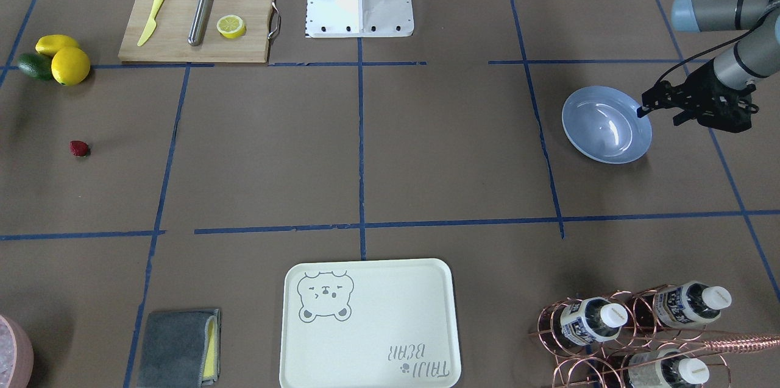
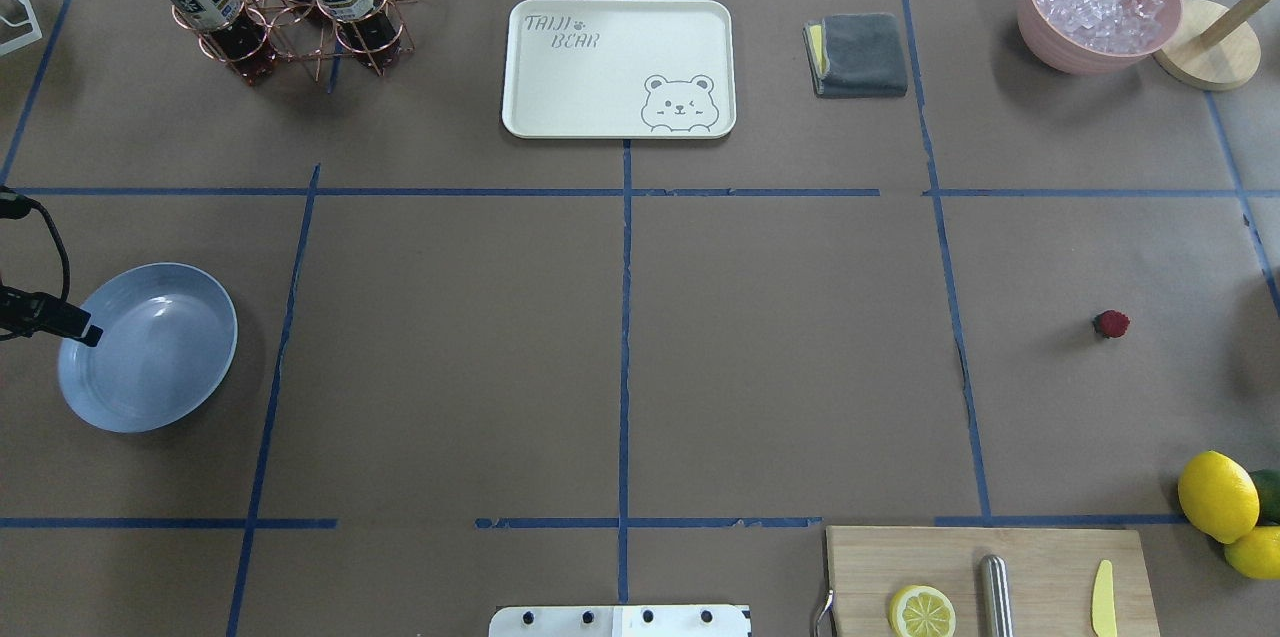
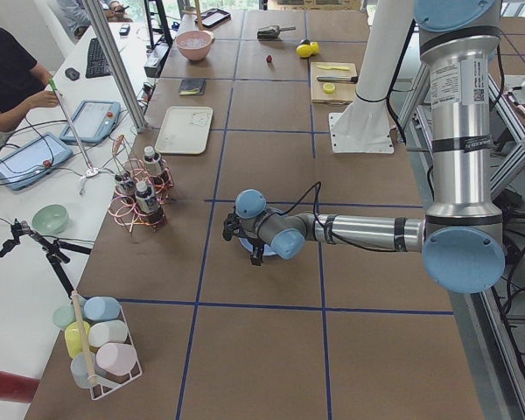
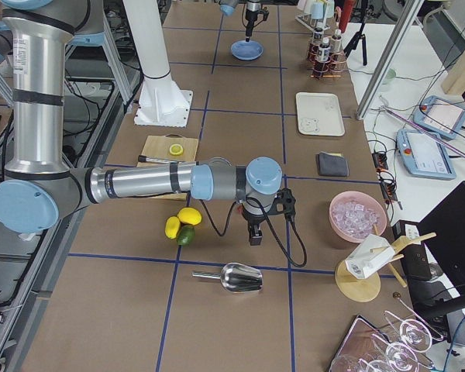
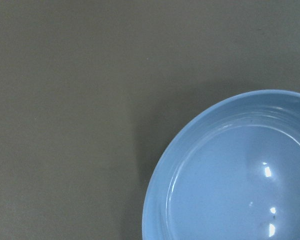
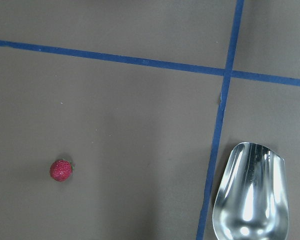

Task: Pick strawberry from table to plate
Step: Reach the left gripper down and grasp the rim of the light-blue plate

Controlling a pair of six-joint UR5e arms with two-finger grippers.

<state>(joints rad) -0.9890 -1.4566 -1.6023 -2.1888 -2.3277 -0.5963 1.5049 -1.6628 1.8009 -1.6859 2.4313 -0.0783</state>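
Your strawberry (image 1: 79,148) lies on the worktop (image 1: 426,162), far from the plate (image 1: 606,125). Both the left tool (image 1: 653,109) and right tool (image 4: 253,235) are open.

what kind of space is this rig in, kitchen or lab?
Most likely a robotics lab, not a kitchen: the table is paper-covered with a blue tape grid, and a person sits by tablets on a side bench.
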